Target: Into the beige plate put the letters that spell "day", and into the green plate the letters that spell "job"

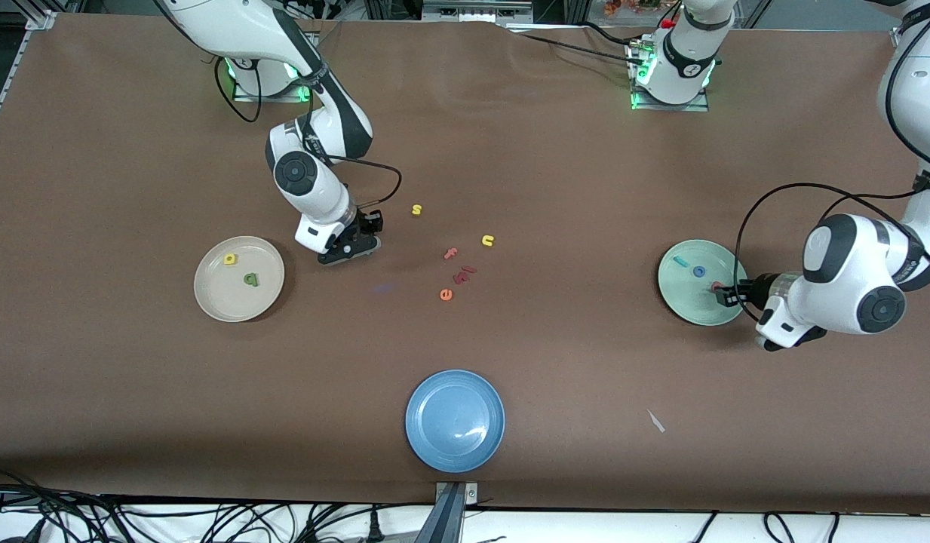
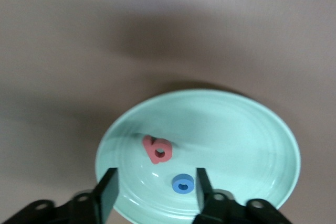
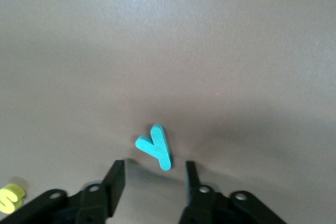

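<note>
The beige plate lies toward the right arm's end and holds a yellow d and a dark green a. Beside it my right gripper is low over the table and open; the teal y lies flat just ahead of its fingertips, hidden in the front view. The green plate holds a teal j, a blue o and a salmon-pink b. My left gripper hangs open over this plate's rim, holding nothing.
Loose letters lie mid-table: a yellow s, a yellow u, a pink f, an orange e and small red pieces. A blue plate sits near the front edge, and a white scrap lies beside it.
</note>
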Controlling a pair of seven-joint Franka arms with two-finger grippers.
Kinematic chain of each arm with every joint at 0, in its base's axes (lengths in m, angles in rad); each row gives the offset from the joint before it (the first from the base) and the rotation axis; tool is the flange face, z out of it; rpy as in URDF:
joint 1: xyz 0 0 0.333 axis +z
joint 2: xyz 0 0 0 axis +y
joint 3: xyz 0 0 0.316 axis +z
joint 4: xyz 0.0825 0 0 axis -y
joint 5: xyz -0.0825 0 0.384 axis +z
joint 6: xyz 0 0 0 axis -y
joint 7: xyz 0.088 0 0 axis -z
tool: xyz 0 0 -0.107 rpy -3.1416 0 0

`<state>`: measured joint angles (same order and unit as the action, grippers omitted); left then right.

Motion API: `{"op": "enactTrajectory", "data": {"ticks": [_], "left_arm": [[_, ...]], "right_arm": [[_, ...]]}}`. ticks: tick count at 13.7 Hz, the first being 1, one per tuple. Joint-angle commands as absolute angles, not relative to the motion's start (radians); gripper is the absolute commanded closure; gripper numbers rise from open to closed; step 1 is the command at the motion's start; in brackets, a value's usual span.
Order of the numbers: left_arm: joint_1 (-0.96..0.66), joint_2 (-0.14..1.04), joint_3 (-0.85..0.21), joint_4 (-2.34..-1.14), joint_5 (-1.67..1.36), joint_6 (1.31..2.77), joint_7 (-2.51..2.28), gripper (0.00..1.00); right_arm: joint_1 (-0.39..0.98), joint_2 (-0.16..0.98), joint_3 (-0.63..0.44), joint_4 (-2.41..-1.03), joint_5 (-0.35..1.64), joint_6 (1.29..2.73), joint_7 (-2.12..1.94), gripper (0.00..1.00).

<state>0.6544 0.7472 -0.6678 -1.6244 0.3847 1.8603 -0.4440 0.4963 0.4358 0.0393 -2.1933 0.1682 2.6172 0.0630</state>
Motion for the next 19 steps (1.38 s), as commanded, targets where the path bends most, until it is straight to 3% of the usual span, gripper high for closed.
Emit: {"op": "enactTrajectory", "data": {"ticks": [1,5,9,14,19], "left_arm": [[0.661,0.658,-0.675,-1.582,0.411,1.844,-0.41,0.0],[0.661,0.608,-0.673,-1.556,0.417,1.845,-0.402,0.0],[0.661,0.591,-0.678,-1.491,0.466,1.844,-0.304,0.01],[0.66,0.583,-0.702,-1.404,0.448,1.772,-0.249,0.01],[0.657,0.577,-0.747,-1.359,0.448,1.723,-0.25,0.01]], "right_arm": [[0.506,0.454,0.037,-2.151,0.157,2.626,0.051,0.36],[0.511,0.506,0.035,-2.111,0.114,2.637,0.06,0.49],[0.517,0.506,0.029,-2.118,0.104,2.631,0.057,0.5],[0.515,0.511,0.028,-2.121,0.092,2.617,0.054,0.78],[0.515,0.508,0.025,-2.118,0.091,2.602,0.052,0.84]]}}
